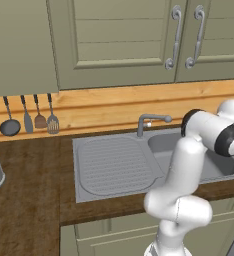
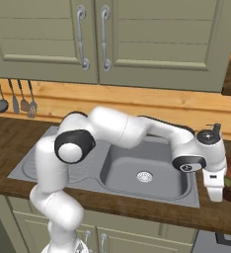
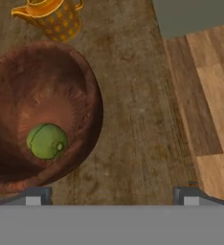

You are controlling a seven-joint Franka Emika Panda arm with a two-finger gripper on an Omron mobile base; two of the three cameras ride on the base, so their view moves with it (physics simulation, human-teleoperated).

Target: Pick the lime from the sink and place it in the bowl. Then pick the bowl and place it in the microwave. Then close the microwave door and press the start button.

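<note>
Dark, streaky wood runs across the table, and right over it the two small dark fingers stand spread wide apart, released, nothing between them. Just above the left tip sits the rough reddish-brown wooden bowl, and there it is: the small round green lime lies inside it, low in the hollow, resting against the inner wall on the side nearest the fingers. Beyond the bowl, at the far edge of the hand view, a yellow-orange spotted ceramic jug stands on the table, close to the bowl's rim but apart from it. Pale plank floor shows off to the side past the table's edge. Pulling back to the right base view, the white arm reaches across the grey steel sink and hangs its hand down over the table to the right of the basin, with the bowl's dark rim showing at the picture's edge beside it. The basin lies bare around its round drain. From the left base view, the ribbed drainboard and the curved grey faucet are plain to see, with a row of dark hanging kitchen utensils on the light wooden wall panel and olive-green cupboard doors above.
</note>
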